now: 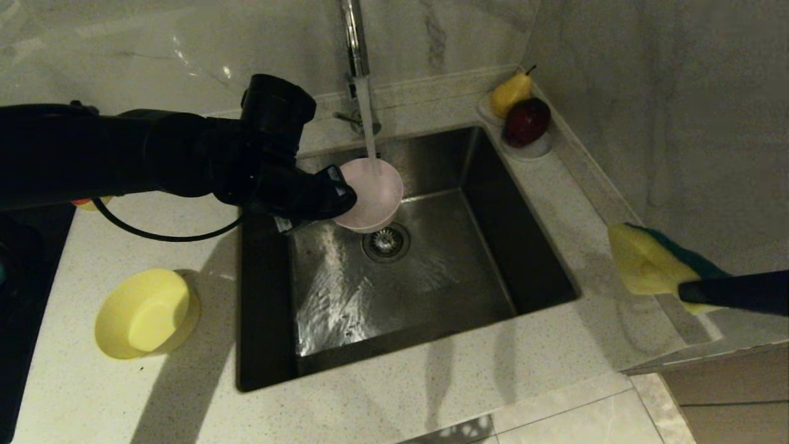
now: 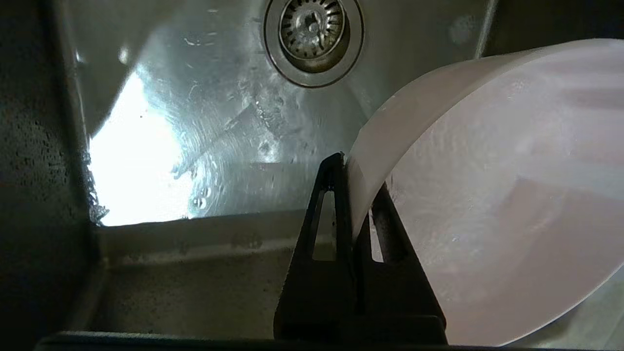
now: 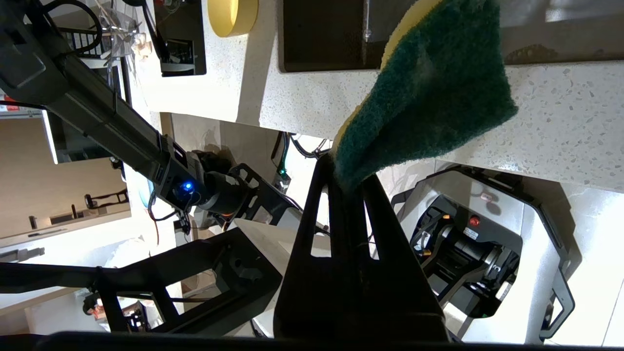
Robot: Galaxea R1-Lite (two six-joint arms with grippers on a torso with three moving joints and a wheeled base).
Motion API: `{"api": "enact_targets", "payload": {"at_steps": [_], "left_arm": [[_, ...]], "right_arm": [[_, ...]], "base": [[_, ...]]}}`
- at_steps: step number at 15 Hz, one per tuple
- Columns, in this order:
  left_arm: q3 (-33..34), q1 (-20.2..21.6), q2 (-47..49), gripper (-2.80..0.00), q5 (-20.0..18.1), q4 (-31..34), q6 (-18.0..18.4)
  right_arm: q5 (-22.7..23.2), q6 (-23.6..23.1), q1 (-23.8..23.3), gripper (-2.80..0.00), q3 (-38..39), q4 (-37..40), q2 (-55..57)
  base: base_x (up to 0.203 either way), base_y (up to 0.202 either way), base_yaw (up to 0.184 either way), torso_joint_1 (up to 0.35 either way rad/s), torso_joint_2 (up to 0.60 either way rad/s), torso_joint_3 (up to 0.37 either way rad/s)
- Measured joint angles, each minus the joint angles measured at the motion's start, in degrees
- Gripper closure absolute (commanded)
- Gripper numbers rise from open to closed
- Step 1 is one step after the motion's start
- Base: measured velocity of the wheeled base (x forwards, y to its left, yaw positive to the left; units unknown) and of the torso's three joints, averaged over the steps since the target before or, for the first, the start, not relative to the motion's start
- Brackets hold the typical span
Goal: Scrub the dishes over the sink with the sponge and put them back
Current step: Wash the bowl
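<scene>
My left gripper point(image 1: 348, 198) point(image 2: 353, 180) is shut on the rim of the pale pink bowl point(image 1: 373, 194) point(image 2: 492, 195), holding it tilted over the steel sink point(image 1: 555, 259) under the tap's running water, above the drain strainer point(image 1: 386, 242) point(image 2: 313, 34). At the far right my right gripper point(image 1: 681, 290) point(image 3: 348, 170) is shut on a corner of the sponge point(image 1: 650, 265) point(image 3: 434, 92), green on one face and yellow on the other, held over the right counter. A yellow bowl point(image 1: 148, 314) point(image 3: 233, 14) stands upright on the left counter.
The chrome tap point(image 1: 356, 55) stands behind the sink with water streaming down. A yellow pear point(image 1: 510, 94) and a dark red apple point(image 1: 527, 121) sit on white saucers at the back right corner. A black surface point(image 1: 18, 296) borders the left counter.
</scene>
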Motion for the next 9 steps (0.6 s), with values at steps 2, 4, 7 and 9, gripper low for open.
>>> {"api": "enact_targets", "payload": {"at_steps": [2, 4, 7, 9], "left_arm": [[0.17, -0.18, 0.00, 0.00, 0.09, 0.04, 0.00], [0.28, -0.27, 0.00, 0.00, 0.77, 0.06, 0.01], [0.28, -0.30, 0.05, 0.00, 1.31, 0.11, 0.00], [0.45, -0.47, 0.10, 0.00, 1.36, 0.23, 0.00]], "right_arm": [[0.13, 0.01, 0.00, 0.00, 0.09, -0.07, -0.02], [0.23, 0.01, 0.00, 0.00, 0.17, -0.02, -0.02], [0.24, 0.01, 0.00, 0.00, 0.31, -0.01, -0.04], [0.26, 0.01, 0.00, 0.00, 0.78, -0.05, -0.13]], "base": [[0.000, 0.000, 0.000, 0.000, 0.00, 0.000], [0.000, 0.000, 0.000, 0.000, 0.00, 0.000], [0.000, 0.000, 0.000, 0.000, 0.00, 0.000], [0.000, 0.000, 0.000, 0.000, 0.00, 0.000]]}}
